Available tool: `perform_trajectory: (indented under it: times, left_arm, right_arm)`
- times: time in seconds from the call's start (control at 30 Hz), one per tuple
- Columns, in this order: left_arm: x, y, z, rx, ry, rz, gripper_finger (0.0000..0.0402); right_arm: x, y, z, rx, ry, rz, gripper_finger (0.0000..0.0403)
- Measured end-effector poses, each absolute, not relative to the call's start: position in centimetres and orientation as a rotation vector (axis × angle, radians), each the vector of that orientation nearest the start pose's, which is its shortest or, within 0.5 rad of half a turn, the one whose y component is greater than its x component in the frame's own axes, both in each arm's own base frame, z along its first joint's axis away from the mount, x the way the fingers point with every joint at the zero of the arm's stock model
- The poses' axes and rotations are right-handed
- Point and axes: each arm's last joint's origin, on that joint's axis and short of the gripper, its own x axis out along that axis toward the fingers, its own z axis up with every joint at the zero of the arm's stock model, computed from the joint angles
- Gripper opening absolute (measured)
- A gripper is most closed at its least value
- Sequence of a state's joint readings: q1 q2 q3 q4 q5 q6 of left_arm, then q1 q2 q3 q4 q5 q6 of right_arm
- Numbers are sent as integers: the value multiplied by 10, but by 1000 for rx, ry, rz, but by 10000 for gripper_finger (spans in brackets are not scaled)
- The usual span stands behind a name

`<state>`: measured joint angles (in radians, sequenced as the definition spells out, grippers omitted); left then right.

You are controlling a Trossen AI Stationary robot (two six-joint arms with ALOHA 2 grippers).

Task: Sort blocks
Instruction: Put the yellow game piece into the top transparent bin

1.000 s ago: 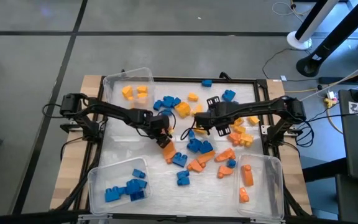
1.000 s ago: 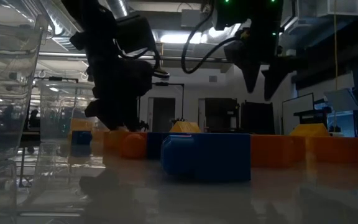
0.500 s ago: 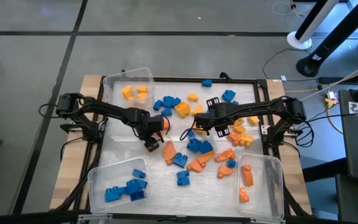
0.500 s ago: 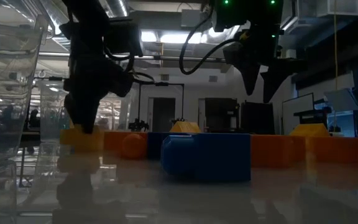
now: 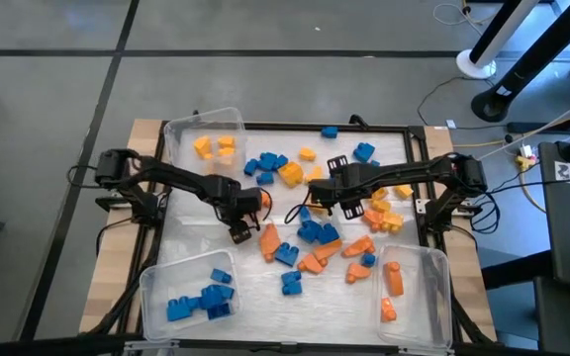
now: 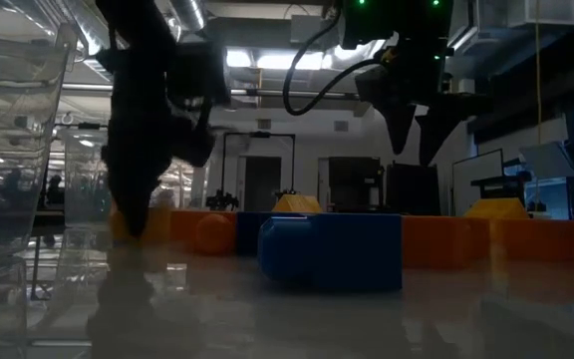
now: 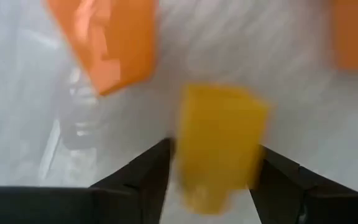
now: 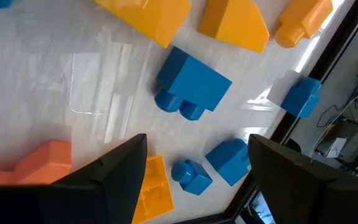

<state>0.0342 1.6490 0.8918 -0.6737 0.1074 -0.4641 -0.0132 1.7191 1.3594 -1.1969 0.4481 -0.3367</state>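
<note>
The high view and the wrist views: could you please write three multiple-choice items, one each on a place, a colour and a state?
1. Where in the high view is the bin holding blue blocks?
A. top left
B. bottom right
C. bottom left

2. What colour is the block in the left gripper?
A. orange
B. yellow
C. blue

3. How is the right gripper?
A. open, empty
B. shut on a blue block
C. shut on an orange block

Answers:
1 C, it sits at the bottom-left corner.
2 B, the left wrist view shows a yellow block between its fingers.
3 A, its fingers stand wide apart with nothing between.
</note>
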Motion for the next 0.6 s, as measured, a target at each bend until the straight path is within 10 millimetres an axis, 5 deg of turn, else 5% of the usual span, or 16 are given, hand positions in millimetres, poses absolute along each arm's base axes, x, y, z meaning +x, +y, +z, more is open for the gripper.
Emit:
perform_trajectory:
  times: [0.27,0.6]
  left_arm:
    - [273,6,148,-490,1418,261,123]
    - [274,6,149,-501,1411,250,129]
  right_arm:
    - [311,-16,240,-590,1590,-92,280]
    - [312,-16,240,-589,1583,-93,280]
